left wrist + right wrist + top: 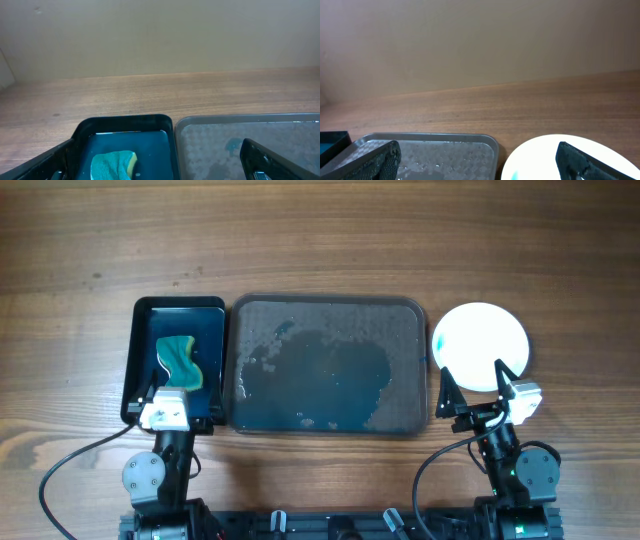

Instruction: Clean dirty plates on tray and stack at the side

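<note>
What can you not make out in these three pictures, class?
Whether more lie under the plate: overhead, it covers them and glares white.
Near end of the sponge: left wrist, cut off by the bottom edge.
The plate's near half: right wrist, cut off likewise.

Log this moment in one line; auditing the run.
large dark rectangular tray wet, plateless | round white plate beside it, right | teal sponge in small black tray | left tool open | right tool open
</note>
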{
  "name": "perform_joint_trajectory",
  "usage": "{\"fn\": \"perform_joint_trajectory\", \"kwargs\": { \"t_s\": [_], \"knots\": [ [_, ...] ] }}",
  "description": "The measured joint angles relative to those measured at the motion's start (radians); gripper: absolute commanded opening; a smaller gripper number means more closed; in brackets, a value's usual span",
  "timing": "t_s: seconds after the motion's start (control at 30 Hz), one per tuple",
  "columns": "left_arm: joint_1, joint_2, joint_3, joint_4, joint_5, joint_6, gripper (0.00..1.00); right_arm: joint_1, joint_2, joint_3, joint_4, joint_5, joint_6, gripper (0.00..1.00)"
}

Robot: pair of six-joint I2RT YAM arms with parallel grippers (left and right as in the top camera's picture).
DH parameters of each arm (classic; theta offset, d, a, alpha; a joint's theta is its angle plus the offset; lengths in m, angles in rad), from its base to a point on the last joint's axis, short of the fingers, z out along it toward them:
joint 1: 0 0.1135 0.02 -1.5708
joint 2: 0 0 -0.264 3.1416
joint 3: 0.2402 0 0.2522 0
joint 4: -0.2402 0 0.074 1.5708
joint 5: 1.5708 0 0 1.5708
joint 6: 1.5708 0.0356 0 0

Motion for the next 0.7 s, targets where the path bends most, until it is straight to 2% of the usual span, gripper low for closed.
{"fn": "perform_joint_trajectory", "kwargs": {
  "t_s": [0.7],
  "knots": [
    [0.0,0.0,0.0,0.0,0.0,0.0,1.0,0.0,0.0,0.0,0.0,0.0,0.0,1.0]
  ]
}}
